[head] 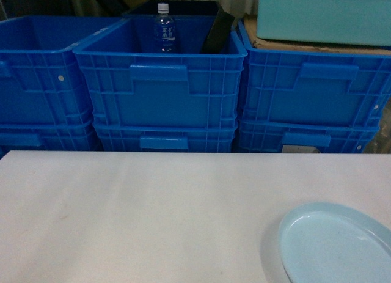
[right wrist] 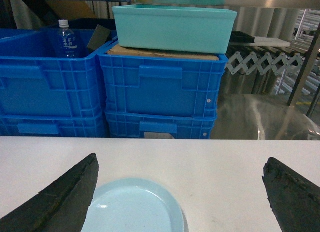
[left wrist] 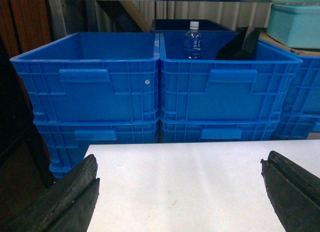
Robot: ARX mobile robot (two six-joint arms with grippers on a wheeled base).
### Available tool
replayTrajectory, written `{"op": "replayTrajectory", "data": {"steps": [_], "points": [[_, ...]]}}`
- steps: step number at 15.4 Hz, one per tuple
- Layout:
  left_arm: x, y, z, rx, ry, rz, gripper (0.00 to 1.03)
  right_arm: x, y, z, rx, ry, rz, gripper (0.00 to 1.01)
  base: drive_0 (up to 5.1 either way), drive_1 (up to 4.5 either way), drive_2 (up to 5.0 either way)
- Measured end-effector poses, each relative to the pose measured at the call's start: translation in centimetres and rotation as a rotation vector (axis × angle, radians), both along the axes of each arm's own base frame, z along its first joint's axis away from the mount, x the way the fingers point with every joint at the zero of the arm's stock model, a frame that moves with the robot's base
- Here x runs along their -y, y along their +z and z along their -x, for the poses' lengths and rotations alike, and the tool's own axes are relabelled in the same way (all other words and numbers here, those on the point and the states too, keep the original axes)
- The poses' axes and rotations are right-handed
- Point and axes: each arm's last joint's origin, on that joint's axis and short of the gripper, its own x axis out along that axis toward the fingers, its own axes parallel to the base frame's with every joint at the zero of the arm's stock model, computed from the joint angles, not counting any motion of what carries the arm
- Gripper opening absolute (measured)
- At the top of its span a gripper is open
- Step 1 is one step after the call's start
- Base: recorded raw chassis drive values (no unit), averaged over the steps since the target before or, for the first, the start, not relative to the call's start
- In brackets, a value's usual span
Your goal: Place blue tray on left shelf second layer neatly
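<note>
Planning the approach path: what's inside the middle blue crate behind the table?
In the middle blue crate: an upright water bottle and a black object leaning at its right wall. The crate's front wall hides its floor.

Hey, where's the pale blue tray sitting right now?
The blue tray lies on the white table at the head view's lower right corner, in front of the stacked blue crates. The right wrist view shows it between the open right gripper's fingers.
</note>
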Motion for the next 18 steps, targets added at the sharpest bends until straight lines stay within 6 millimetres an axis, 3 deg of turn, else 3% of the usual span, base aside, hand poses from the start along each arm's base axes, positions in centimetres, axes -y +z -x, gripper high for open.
{"op": "replayTrajectory", "data": {"steps": [12,18], "points": [[0.0,0.0,0.0,0.0,0.0,0.0,0.98,-0.1,0.0,0.0,-0.003,0.006,-0.001,0.98,0.0,0.0,0.0],[0.0,0.0,0.0,0.0,0.0,0.0,0.98,-1.9,-0.4,-0.4,-0.103,0.083,-0.131,0.98,0.0,0.0,0.0]]}}
